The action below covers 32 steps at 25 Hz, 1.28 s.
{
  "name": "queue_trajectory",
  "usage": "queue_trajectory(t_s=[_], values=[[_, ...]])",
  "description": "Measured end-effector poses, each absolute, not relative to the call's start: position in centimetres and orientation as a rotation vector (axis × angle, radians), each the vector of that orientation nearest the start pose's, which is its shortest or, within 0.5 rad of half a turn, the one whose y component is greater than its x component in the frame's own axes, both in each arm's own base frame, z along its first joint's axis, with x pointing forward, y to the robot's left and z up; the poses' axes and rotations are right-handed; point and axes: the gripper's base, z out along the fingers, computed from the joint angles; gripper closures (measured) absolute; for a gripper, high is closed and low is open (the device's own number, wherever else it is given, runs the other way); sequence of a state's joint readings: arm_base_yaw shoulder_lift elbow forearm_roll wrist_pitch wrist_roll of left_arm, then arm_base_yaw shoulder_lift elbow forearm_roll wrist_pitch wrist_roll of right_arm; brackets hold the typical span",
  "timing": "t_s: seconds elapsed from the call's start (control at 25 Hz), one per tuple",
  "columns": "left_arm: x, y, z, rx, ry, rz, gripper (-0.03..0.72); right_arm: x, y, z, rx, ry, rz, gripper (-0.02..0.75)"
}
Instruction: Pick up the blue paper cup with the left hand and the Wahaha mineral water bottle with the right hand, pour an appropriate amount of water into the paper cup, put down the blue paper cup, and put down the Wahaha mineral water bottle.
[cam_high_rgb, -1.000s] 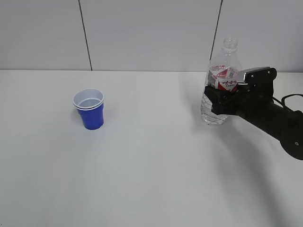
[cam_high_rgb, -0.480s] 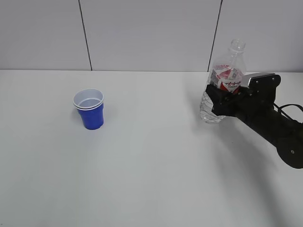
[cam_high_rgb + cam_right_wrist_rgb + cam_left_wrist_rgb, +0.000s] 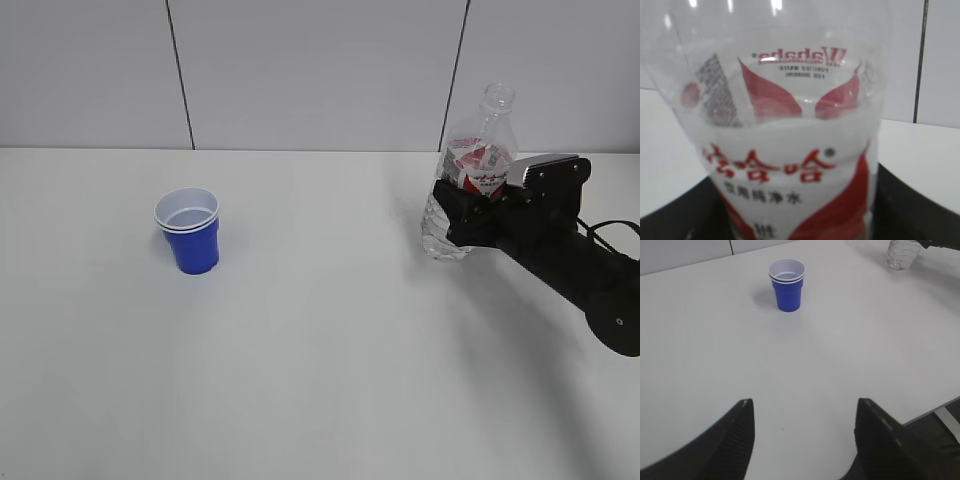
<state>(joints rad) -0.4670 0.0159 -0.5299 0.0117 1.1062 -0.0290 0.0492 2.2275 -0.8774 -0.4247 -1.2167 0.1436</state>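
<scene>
My right hand held the Wahaha mineral water bottle tight around its middle, just under the red-and-white label. The bottle leaned a little and had no cap on. The blue paper cup stood upright on the white table, far to the left of the bottle. My left hand was spread wide and holding nothing, well apart from the cup.

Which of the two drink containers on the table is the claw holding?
The Wahaha mineral water bottle, clear with a red-and-white label: the right claw is clamped around its middle. The blue paper cup stands alone, far from either claw.
</scene>
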Motion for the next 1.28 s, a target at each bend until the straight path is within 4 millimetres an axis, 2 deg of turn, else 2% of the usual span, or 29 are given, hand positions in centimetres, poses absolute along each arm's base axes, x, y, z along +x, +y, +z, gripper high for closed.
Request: queue_trajectory(t_s=[0.32, 0.84, 0.92, 1.12, 1.28], values=[[-0.6, 0.4, 28.2, 0.452, 2.037, -0.289, 0.211, 38.2, 5.4, 9.5, -0.391, 1.671, 0.325, 0.296], [-0.6, 0.4, 28.2, 0.452, 2.037, -0.289, 0.211, 38.2, 5.4, 9.6, -0.395, 1.681, 0.322, 0.295], [-0.6, 0.4, 28.2, 0.452, 2.037, -0.289, 0.211, 38.2, 5.4, 9.6, -0.398, 1.681, 0.323, 0.269], [-0.6, 0.4, 28.2, 0.452, 2.037, -0.289, 0.211, 38.2, 5.4, 9.6, -0.399, 1.681, 0.323, 0.122], [-0.6, 0.4, 28.2, 0.452, 2.037, -0.289, 0.211, 38.1, 5.4, 9.5, -0.4, 1.685, 0.323, 0.09]])
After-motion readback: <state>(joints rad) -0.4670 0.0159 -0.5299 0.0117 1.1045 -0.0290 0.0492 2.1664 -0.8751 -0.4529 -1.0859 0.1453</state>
